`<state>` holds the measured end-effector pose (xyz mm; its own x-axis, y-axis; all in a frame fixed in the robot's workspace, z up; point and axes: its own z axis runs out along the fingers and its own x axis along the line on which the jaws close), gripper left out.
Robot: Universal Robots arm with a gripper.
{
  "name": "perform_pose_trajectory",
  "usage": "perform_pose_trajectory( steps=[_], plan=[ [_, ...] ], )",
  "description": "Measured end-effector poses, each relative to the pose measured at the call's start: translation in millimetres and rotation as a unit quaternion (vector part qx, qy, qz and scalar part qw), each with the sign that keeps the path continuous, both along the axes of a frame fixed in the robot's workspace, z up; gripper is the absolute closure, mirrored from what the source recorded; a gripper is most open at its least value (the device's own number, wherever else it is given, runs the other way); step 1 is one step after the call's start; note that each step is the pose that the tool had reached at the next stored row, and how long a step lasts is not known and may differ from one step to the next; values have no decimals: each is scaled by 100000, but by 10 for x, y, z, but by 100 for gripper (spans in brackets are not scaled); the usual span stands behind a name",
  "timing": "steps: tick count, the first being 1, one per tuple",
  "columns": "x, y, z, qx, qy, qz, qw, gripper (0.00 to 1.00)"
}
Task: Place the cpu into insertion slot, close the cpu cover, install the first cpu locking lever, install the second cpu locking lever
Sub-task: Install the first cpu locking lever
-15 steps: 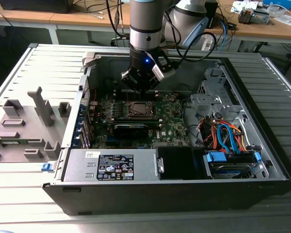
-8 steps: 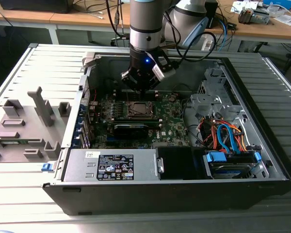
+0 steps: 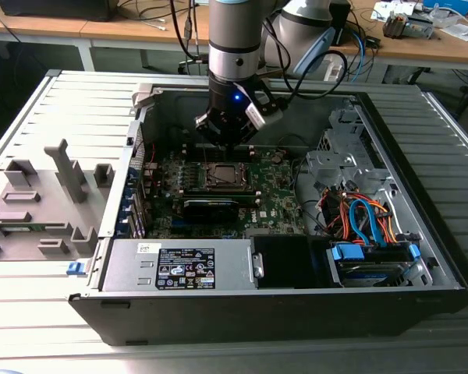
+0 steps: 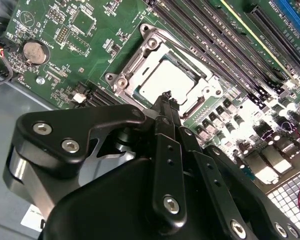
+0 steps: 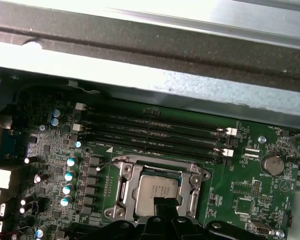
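The cpu point(image 5: 157, 189) point(image 4: 165, 79), a silver-grey square, lies flat in the insertion slot point(image 3: 207, 178) on the green board, hiding the pin field. The cpu cover point(image 5: 124, 182) point(image 4: 135, 60), a silver frame, lies down around the chip. My gripper point(image 4: 166, 97) point(image 5: 165, 204) point(image 3: 226, 144) hangs just above one edge of the chip. Its dark fingers are pressed together and shut, with nothing between them. Whether the tips touch the chip or the cover I cannot tell. How the locking levers stand is not clear.
The board sits deep in an open computer case point(image 3: 421, 288). Long black memory slots point(image 5: 155, 130) run beside the socket, and a coin battery point(image 5: 272, 163) lies nearby. A power supply point(image 3: 179, 269) and a cabled drive cage point(image 3: 366, 226) stand at the front. A grey fixture point(image 3: 47, 202) lies outside.
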<state>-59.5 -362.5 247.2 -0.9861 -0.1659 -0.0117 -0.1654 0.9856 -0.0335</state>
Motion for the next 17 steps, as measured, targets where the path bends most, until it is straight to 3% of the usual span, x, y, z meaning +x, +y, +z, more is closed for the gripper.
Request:
perform_pose_trajectory(
  steps=[17],
  plan=[
    [0,0,0,5,0,1526,99988,89]
  ],
)
